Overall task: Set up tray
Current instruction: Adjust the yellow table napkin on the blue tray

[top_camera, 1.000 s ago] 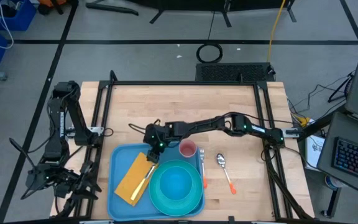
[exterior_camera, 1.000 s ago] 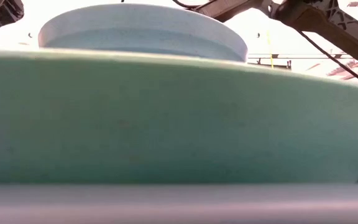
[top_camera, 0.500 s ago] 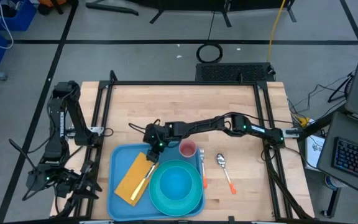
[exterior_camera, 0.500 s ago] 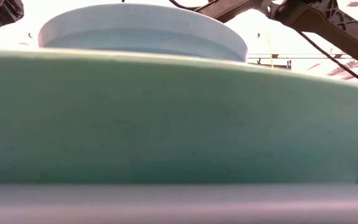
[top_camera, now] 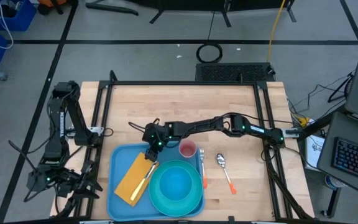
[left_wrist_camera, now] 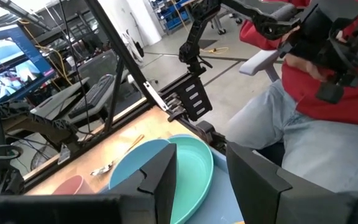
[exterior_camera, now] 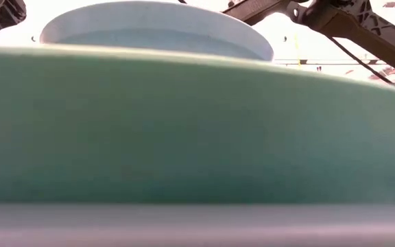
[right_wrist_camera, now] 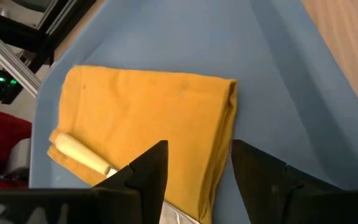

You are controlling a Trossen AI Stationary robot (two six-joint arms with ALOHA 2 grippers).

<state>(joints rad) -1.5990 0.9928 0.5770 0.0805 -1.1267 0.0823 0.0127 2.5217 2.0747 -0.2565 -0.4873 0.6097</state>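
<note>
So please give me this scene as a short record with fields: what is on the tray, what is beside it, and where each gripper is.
tray: light blue, near table edge
on tray: yellow napkin with knife on it; teal plate holding blue bowl; pink cup
beside tray: fork, spoon
right gripper: open, over napkin's far end, holding nothing
left gripper: open, parked over the table's left edge

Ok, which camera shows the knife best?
The high view: the whole knife lies on the napkin in the tray. The right wrist view shows only its pale handle and part of the blade; the low and left wrist views show nothing of it.
</note>
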